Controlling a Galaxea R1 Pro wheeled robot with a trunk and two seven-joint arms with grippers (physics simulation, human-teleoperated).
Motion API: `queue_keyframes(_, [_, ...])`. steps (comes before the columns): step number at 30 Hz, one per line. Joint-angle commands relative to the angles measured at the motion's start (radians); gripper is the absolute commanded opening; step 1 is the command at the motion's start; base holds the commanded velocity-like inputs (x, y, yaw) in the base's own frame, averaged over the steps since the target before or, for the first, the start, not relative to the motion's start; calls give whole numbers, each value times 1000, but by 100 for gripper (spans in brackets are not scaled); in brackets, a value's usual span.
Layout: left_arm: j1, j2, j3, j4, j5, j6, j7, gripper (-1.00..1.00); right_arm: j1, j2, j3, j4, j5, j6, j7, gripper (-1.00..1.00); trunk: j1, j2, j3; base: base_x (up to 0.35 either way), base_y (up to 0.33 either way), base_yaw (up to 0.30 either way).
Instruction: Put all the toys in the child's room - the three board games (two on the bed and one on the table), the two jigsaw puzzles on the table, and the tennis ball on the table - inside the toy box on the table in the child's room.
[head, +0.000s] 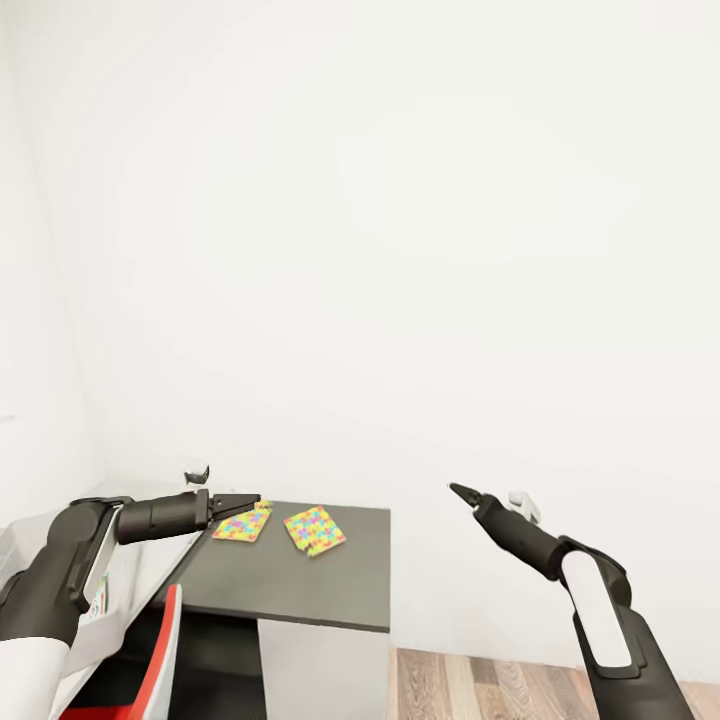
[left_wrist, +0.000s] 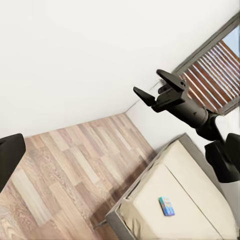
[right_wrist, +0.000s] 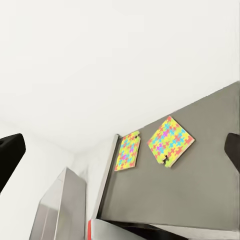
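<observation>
Lying flat: two jigsaw puzzles (head: 243, 523) (head: 315, 530) on the table (head: 300, 590).

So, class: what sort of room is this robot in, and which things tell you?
Probably a child's bedroom: two bright jigsaw puzzles lie on a dark-grey desk wing, and the left wrist view shows a bed on a wood-plank floor with a small board game on it.

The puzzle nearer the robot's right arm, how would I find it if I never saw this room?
Look for the dark-grey table wing against the white wall. Two colourful jigsaw squares lie flat on its far part, side by side and apart. Yours is the puzzle fully in the open; the other puzzle sits under the left gripper tip.
</observation>
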Motion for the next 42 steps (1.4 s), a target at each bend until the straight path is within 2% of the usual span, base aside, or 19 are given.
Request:
queue_keyframes(1, [0,0,0,0,1,10,-3,100,-1,0,-3,2,5,5,7,100,0,-1,1,-165,0,-200])
queue_keyframes(14, [0,0,0,0,1,10,-3,100,-1,-1,-9,35,5,-18,5,100,0,-1,18,-27,0,-200])
queue_keyframes(25, [0,0,0,0,0,10,-3,100,-1,0,-44,50,5,-21,5,100,0,-1,33,0,0,-200])
queue_keyframes(42, [0,-1,-2,0,-1,10,-1,100,-1,-1,-52,75,5,-21,4,100,0,-1,55,0,0,-200])
